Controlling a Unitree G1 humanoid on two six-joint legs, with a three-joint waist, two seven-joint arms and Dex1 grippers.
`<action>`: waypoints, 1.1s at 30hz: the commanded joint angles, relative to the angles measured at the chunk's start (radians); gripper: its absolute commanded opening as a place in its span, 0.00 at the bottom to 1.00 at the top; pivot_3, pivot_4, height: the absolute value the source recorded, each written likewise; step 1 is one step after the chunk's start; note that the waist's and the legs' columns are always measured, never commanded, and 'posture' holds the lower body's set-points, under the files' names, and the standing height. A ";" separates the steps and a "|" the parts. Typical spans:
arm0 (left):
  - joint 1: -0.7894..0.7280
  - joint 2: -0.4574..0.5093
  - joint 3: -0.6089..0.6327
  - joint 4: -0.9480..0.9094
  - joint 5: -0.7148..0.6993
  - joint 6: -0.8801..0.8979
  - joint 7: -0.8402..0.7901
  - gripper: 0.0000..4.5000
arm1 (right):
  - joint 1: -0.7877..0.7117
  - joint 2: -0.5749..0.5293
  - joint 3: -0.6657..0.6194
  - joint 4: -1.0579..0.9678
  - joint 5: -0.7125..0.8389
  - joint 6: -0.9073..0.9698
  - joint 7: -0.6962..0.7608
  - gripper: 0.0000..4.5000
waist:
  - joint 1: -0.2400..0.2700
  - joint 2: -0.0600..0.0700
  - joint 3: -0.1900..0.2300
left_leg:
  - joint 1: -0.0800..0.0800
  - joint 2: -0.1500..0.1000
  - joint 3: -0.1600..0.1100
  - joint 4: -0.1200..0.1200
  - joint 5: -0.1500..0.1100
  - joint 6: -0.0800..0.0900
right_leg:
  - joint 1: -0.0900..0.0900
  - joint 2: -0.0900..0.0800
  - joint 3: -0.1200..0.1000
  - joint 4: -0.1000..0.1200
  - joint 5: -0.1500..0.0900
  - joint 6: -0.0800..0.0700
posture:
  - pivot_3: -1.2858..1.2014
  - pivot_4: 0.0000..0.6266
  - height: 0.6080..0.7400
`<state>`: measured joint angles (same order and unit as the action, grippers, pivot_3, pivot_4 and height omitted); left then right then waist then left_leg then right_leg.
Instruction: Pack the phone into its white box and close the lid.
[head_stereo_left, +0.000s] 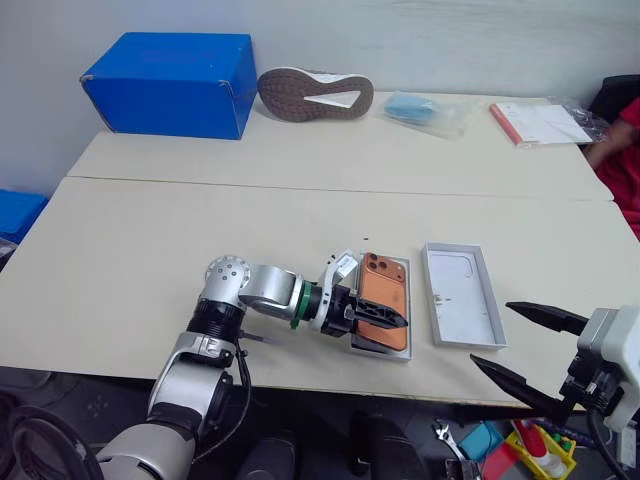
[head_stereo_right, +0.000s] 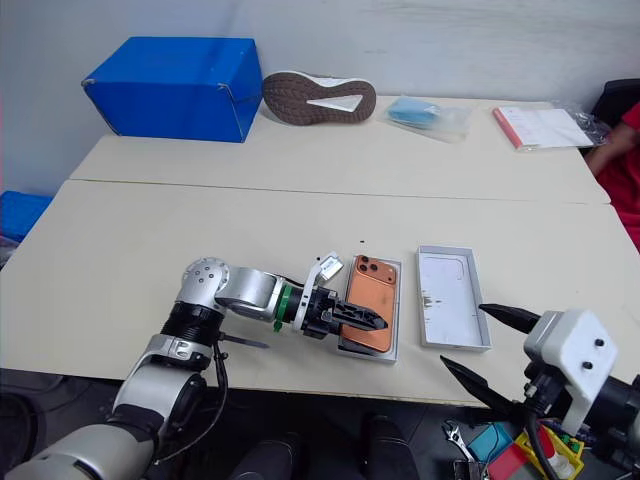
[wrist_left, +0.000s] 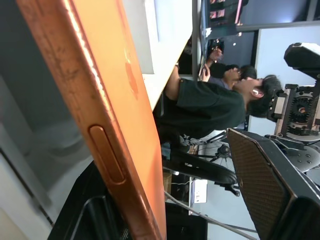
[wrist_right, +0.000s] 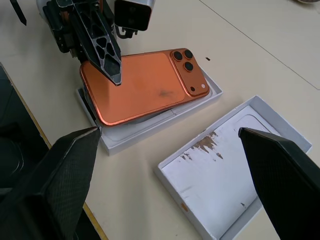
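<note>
I see the phone (wrist_right: 137, 86) lying back up, slightly crooked, on a shallow white tray (wrist_right: 150, 127) at the lower centre of the worktop (head_stereo_left: 150, 260). My left fingers (wrist_right: 107, 50) are spread, one resting over its back. The other white tray (head_stereo_left: 462, 295), with a brown smear, lies just right. My right fingers (head_stereo_left: 520, 345) stand wide, holding nothing.

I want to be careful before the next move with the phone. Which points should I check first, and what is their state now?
1. Phone in the white box: not ok. It lies askew on the lid.
2. White box empty, open side up: ok.
3. Left end effector open: ok. One finger sits over the phone's back.
4. Lower left finger touching the phone: cannot tell.
5. Right end effector open and apart from both trays: ok.
</note>
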<state>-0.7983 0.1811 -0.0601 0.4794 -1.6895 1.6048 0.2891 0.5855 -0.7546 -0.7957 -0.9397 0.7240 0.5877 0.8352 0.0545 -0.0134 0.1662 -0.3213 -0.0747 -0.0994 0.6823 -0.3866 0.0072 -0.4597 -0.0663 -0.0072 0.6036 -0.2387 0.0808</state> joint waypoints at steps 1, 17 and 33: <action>-0.031 0.038 -0.014 -0.045 -0.028 0.010 -0.036 0.67 | 0.011 0.013 -0.007 -0.023 -0.007 -0.027 -0.012 1.00 | -0.001 0.000 0.000 | 0.000 0.000 0.000 0.000 0.000 0.000 | 0.000 0.000 0.000 0.000 0.000 0.000 | 0.52 0.24 1.00; -0.163 0.084 -0.157 -0.001 0.064 0.010 -0.068 0.67 | 0.017 0.029 0.045 -0.037 -0.012 -0.046 -0.056 1.00 | 0.000 0.000 0.000 | 0.000 0.000 0.000 0.000 0.000 0.000 | 0.000 0.000 0.001 0.000 0.000 0.000 | 0.52 0.24 1.00; -0.266 0.173 -0.364 -0.006 -0.057 0.010 -0.159 0.67 | 0.026 0.032 0.074 -0.036 -0.026 -0.069 -0.069 1.00 | -0.004 0.000 0.000 | 0.000 0.000 0.000 0.000 0.000 -0.001 | 0.000 0.001 0.001 0.000 0.000 0.000 | 0.52 0.24 1.00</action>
<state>-1.0346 0.3355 -0.3942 0.5046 -1.7001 1.6128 0.1646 0.6064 -0.7248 -0.7142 -0.9533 0.7014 0.5439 0.7614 0.0507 -0.0134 0.1662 -0.3210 -0.0746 -0.0993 0.6823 -0.3864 0.0066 -0.4599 -0.0657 -0.0060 0.6041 -0.2388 0.0807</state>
